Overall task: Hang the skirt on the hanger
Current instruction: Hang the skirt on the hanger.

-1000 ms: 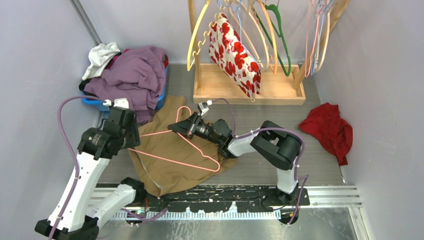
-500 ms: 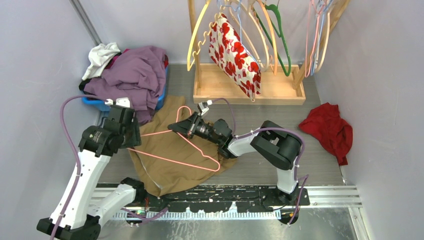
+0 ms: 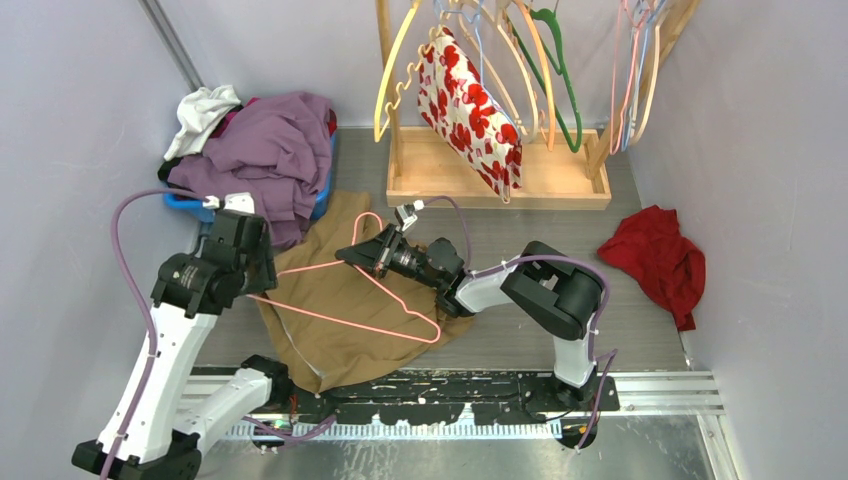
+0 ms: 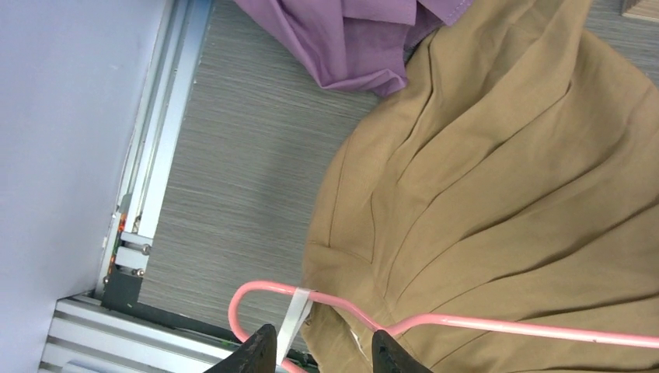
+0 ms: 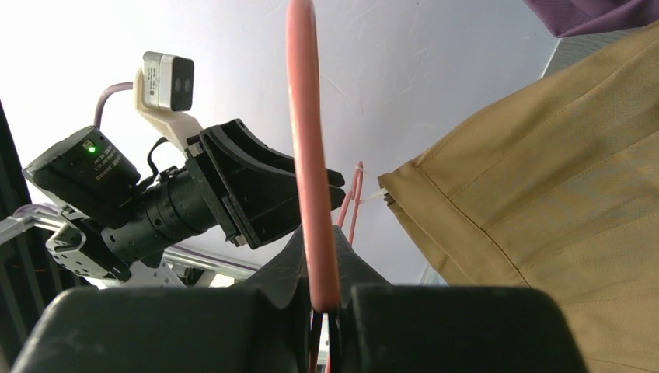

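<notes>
The tan skirt [image 3: 340,340] lies spread on the floor. The pink wire hanger [image 3: 375,328] is over it, and my right gripper [image 3: 354,256] is shut on the hanger's neck [image 5: 309,155] below the hook. In the left wrist view the hanger's rounded end [image 4: 247,299] sits over the skirt's waist corner [image 4: 342,326]. A white strap loop [image 4: 296,315] of the skirt hangs over the wire there. My left gripper [image 4: 322,356] stands open just behind that end, with the loop running down between its fingertips [image 4: 256,351]. From above, the left gripper [image 3: 265,280] is at the hanger's left end.
A blue basket [image 3: 190,205] piled with purple [image 3: 265,150] and white clothes stands at the back left, against the wall. A wooden rack [image 3: 500,175] with several hangers and a red-flowered garment [image 3: 470,100] stands behind. A red garment [image 3: 660,255] lies at the right. A metal rail [image 4: 148,194] borders the floor.
My left gripper has stayed at the hanger's end. The right arm and the hanger have stayed in place.
</notes>
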